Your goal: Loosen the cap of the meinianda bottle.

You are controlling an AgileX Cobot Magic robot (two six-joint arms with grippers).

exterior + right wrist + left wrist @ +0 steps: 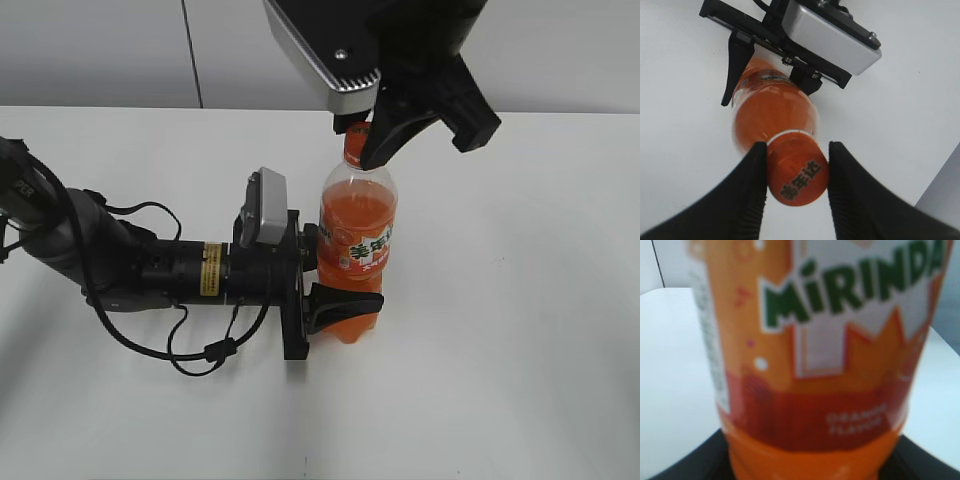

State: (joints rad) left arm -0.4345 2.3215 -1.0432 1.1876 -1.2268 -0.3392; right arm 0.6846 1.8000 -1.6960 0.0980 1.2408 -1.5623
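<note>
The meinianda bottle (358, 240) stands upright on the white table, full of orange drink. My left gripper (345, 270) lies low and reaches in from the left. It is shut on the bottle's lower body, one finger on each side. In the left wrist view the label (830, 340) fills the frame, and dark fingers (685, 462) show at the bottom corners. My right gripper (362, 140) comes down from above and is shut on the orange cap (797, 175). Both ribbed fingers (752, 190) press against the cap's sides. In the exterior view a good part of the cap (354, 128) shows.
The white table (520, 330) stretches around the bottle. The left arm and its looped cables (180, 330) lie across the table's left half. A pale wall panel (100, 50) runs along the back edge.
</note>
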